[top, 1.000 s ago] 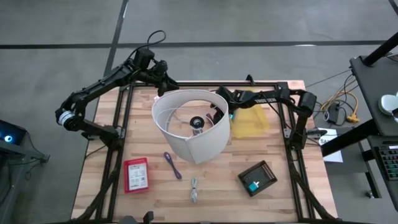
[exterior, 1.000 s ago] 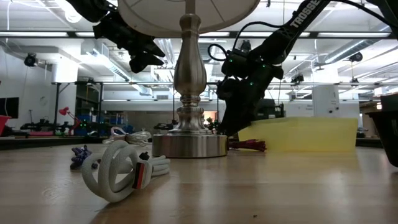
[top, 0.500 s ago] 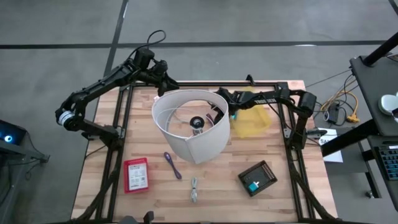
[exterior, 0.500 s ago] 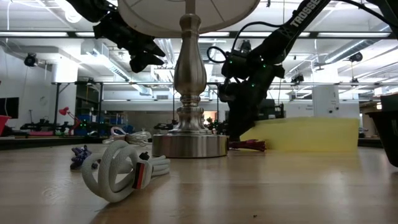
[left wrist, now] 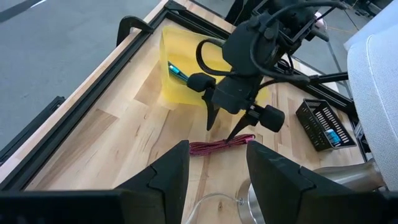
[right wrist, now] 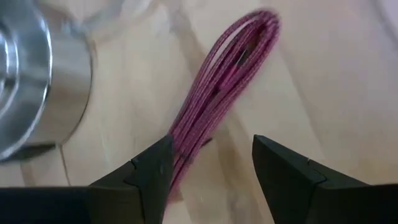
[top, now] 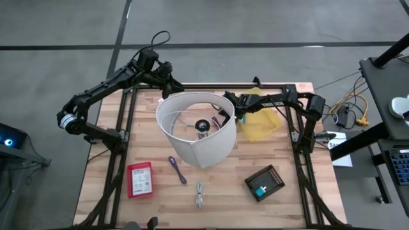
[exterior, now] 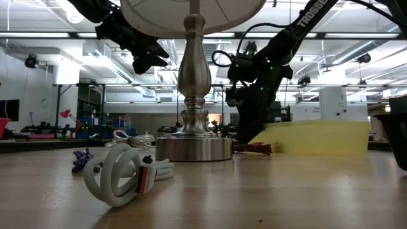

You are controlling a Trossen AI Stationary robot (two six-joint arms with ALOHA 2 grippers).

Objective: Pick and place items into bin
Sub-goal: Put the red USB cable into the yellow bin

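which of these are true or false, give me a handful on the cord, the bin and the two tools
1. The right tool hangs open over the red cord. True.
2. The red cord lies inside the yellow bin. False: it lies on the table beside the bin.
3. The left tool grips the lampshade. False: it is open, holding nothing.
4. The cord lies between the lamp base and the bin. True.
5. The bin is empty. False: a blue-green item lies in it.

Bright, even light; blurred wrist close-up
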